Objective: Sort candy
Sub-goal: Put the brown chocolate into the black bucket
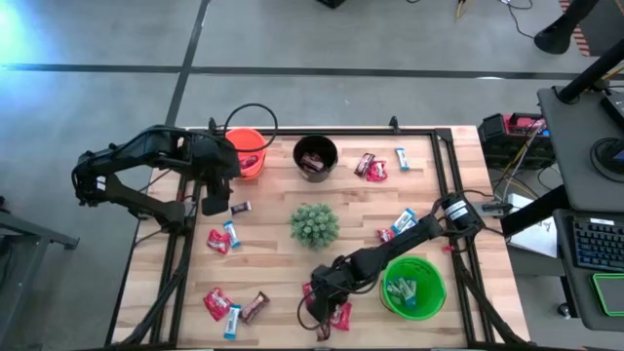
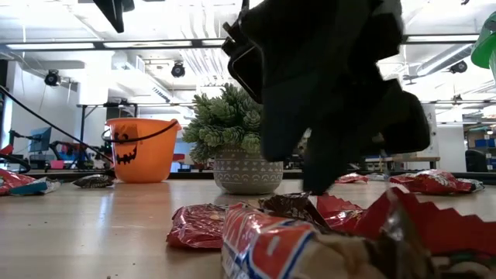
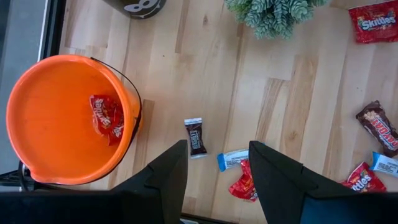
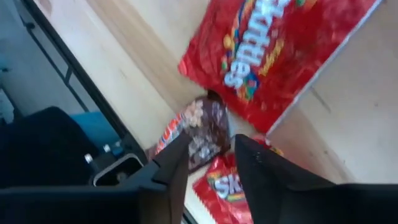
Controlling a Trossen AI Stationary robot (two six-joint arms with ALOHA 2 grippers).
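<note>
Small wrapped sweets lie scattered on the wooden table (image 1: 273, 258). My right gripper (image 1: 320, 304) is low over a pile of sweets (image 1: 338, 314) at the near edge. It is open by a narrow gap, and a dark brown sweet (image 4: 202, 129) lies just past its fingertips beside a red Skittles packet (image 4: 280, 50). My left gripper (image 3: 214, 149) is open and hangs above the table next to the orange bucket (image 1: 246, 154). Under it lie a dark sweet (image 3: 196, 137), a blue one (image 3: 233, 158) and a red one (image 3: 244, 183). My right gripper (image 4: 211, 143) comes down slanting at the dark brown sweet's near end (image 4: 200, 146), which lies flat on the table among red wrappers. Whether its fingertips touch the sweet, I cannot tell.
The orange bucket (image 3: 62, 118) holds a red packet (image 3: 106, 118). A black bucket (image 1: 316, 156) stands at the far edge, a green bucket (image 1: 413, 285) with sweets stands right of my right gripper, and a spiky green plant (image 1: 314, 224) is mid-table. More sweets lie near-left (image 1: 229, 307) and far-right (image 1: 380, 164).
</note>
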